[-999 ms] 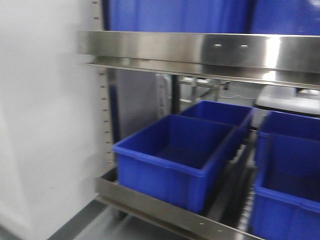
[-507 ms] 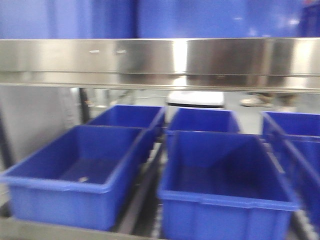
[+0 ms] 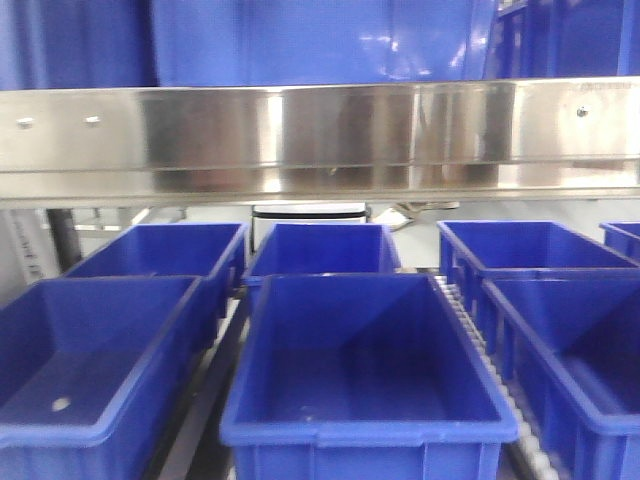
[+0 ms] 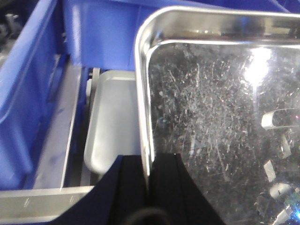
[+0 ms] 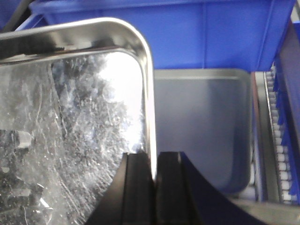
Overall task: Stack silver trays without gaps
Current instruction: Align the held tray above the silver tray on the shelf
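Pincers: left gripper (image 4: 149, 160) and right gripper (image 5: 152, 161), each clamped tight on an opposite rim of the upper silver tray (image 4: 211, 117).
Rack: steel shelf band (image 3: 320, 130) above the blue crates (image 3: 360, 360).
Upper silver tray: carried between both arms, long axis arm to arm, by my judgement.
Lower silver tray (image 5: 201, 126): underneath, apart, near the shelf's front edge, showing past both held rims; neither arm nearer.
Change: front view has swung right; the white wall is gone and the crates are face-on.

The upper silver tray (image 4: 211, 117) (image 5: 70, 117), mirror-shiny and finely scratched, hangs level. Its rims are pinched at opposite ends by the left fingers (image 4: 124, 187) and the right fingers (image 5: 138, 187). Beneath it, apart, a duller-looking lower silver tray (image 4: 115, 122) (image 5: 201, 126) lies flat in front of a blue crate (image 5: 211, 37).
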